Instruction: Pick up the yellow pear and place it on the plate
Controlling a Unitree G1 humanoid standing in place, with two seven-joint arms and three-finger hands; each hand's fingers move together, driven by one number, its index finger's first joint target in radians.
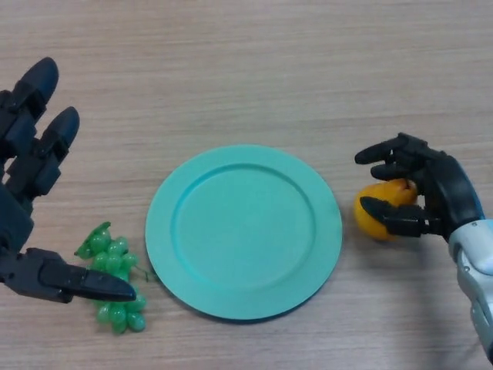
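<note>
A yellow-orange pear (pixel 379 210) lies on the wooden table just right of the plate. My right hand (pixel 431 193) comes in from the right with its fingers and thumb curled round the pear, covering its right side. The teal round plate (pixel 185 254) sits in the middle of the table with nothing on it. My left hand (pixel 27 177) hovers at the far left with its fingers straight and spread, its thumb reaching over the grapes.
A bunch of green grapes (pixel 115 270) lies to the left of the plate, partly under the left thumb. The wooden table (pixel 254 69) stretches away behind the plate.
</note>
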